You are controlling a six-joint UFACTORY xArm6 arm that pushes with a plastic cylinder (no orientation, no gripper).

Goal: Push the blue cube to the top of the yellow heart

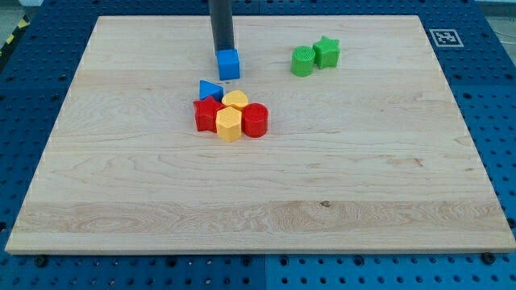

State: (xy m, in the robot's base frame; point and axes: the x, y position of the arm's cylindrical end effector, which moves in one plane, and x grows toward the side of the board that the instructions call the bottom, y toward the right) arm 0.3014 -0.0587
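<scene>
1. One blue cube (229, 64) sits near the board's top edge, left of centre; my tip (222, 50) is right behind it on the view's top side, touching or nearly so, contact itself hidden by the cube.
2. No jaws on this rig, just a plain rod, so nothing spreads, closes or pinches.
3. Target is the yellow heart (235, 100), in a tight cluster below the cube: blue triangle (210, 89) at its upper left, red star-like block (207, 113) to the left, yellow hexagon (229, 125) below, red cylinder (255, 120) at lower right.
4. Risk: the push runs too far and the cube rams the heart, shoving the whole cluster down the board. Cause: small gap between cube and heart.
5. Risk: the cube clips the blue triangle, which lies just left of the path, and rotates or deflects. Cause: the tip sits slightly left of the cube's centre, so the cube may yaw.
6. Risk: the tip slides off the cube's face and loses it. Cause: off-centre contact on a flat side.
7. Green cylinder (302, 61) and green star (326, 51) lie well apart on the right, unlikely to be hit.
8. Wooden board (387, 201) otherwise gives room to correct.
</scene>
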